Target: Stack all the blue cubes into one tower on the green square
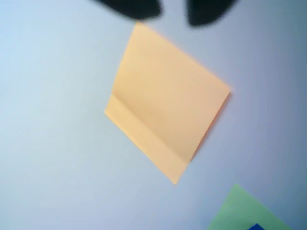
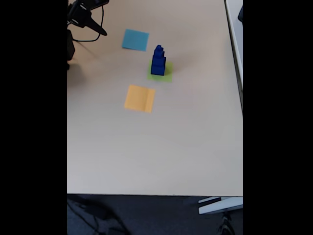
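Cubes make a blue tower (image 2: 158, 60) that stands on the green square (image 2: 161, 72) near the middle of the table (image 2: 161, 147) in the fixed view. It is wide at the bottom and gets small at the top, like steps, but the blur hides how many cubes it has. It looks straight, and a rim of green shows round its base. No loose blue cube lies on the bare table that I can see, so I think the stacking is done or nearly done. In the wrist view a corner of the green square (image 1: 240, 208) peeks in at the bottom right, with a bit of blue (image 1: 256, 226) at the very edge. The orange-yellow square (image 1: 165, 98) lies flat below the camera there, and it sits (image 2: 140, 98) just below and left of the tower in the fixed view. The light-blue square (image 2: 135, 39) lies up and left of the tower. The gripper (image 2: 95, 27) is at the top left, well apart from the tower. Its 2 dark tips (image 1: 172, 12) have a gap between them in the wrist view, so the jaws are apart and hold nothing. The best thing now, I think, is to keep the arm far from the tower, because 1 bump could knock it down. If a cube is left somewhere hidden, the arm should bring it in high and set it down slowly on top.
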